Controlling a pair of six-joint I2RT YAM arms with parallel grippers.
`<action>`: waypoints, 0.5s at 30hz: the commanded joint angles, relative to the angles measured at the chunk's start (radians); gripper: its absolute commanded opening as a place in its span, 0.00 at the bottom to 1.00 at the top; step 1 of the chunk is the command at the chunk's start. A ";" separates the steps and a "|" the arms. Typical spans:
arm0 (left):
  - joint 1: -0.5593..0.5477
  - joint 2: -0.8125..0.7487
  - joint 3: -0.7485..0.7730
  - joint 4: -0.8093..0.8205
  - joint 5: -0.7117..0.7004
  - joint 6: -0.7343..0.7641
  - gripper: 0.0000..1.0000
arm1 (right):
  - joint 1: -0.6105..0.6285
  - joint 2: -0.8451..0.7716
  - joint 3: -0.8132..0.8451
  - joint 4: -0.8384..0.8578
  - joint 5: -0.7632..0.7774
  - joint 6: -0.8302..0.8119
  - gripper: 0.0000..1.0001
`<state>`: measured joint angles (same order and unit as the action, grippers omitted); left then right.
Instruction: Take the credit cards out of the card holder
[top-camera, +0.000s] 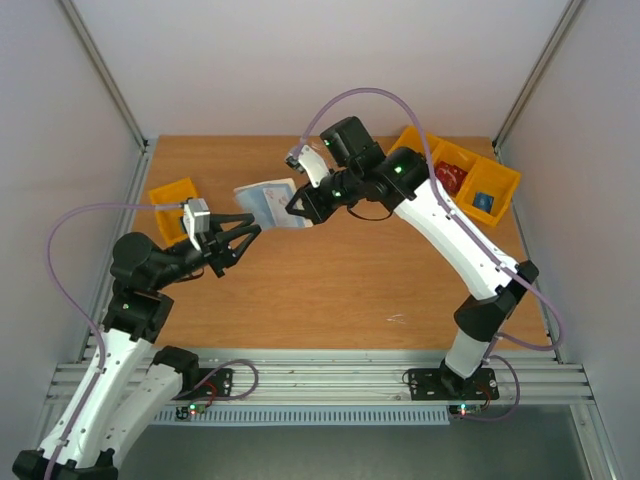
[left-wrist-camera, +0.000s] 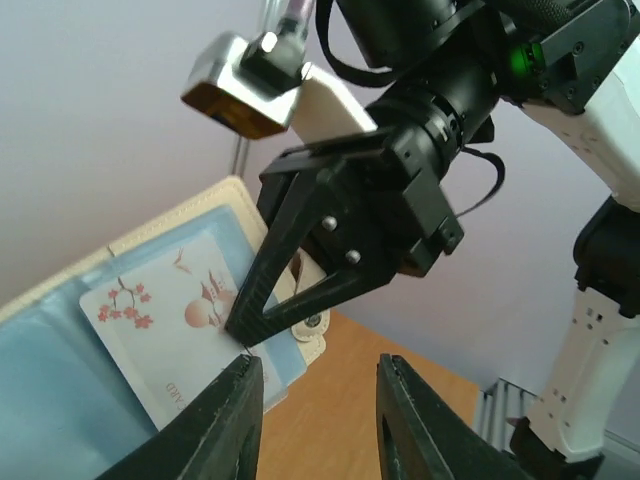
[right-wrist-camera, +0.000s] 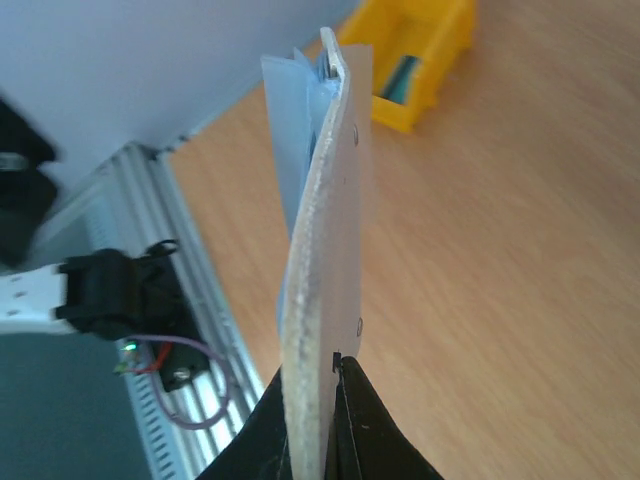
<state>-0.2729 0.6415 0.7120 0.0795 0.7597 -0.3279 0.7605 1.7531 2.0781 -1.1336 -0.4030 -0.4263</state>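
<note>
1. Grip comes first: the right gripper (left-wrist-camera: 245, 330) is clamped on one edge of the card holder (top-camera: 262, 195) and holds it open in the air above the table (top-camera: 350, 290). Such a narrow pinch could let the holder twist or slide out when a card is pulled.
2. The left gripper (left-wrist-camera: 320, 368) has its jaws apart with nothing between them, just beside the holder. Closing there would catch only air or the lip of a pocket.
3. The white card (left-wrist-camera: 175, 325), printed with blossoms, sits in a pocket with one corner next to the left gripper. Pinching card and pocket together would drag the whole holder instead of freeing the card.
4. The two grippers are very near each other, so a reach for the card could make them collide.
5. The red card shows in no view, so it may be tucked out of sight and be missed.
6. A card pinched only by a thin corner could drop to the table once it is free.
</note>
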 joint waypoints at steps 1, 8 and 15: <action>0.002 -0.003 -0.014 0.045 0.086 -0.035 0.33 | 0.005 -0.089 -0.040 0.127 -0.256 -0.072 0.01; 0.017 -0.010 -0.021 0.056 0.044 -0.092 0.28 | 0.005 -0.171 -0.131 0.195 -0.444 -0.144 0.01; 0.015 0.001 -0.009 0.069 0.140 -0.081 0.25 | 0.007 -0.203 -0.214 0.354 -0.574 -0.101 0.01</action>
<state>-0.2592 0.6411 0.6975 0.0856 0.8326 -0.3977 0.7601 1.5677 1.8969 -0.9302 -0.8433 -0.5388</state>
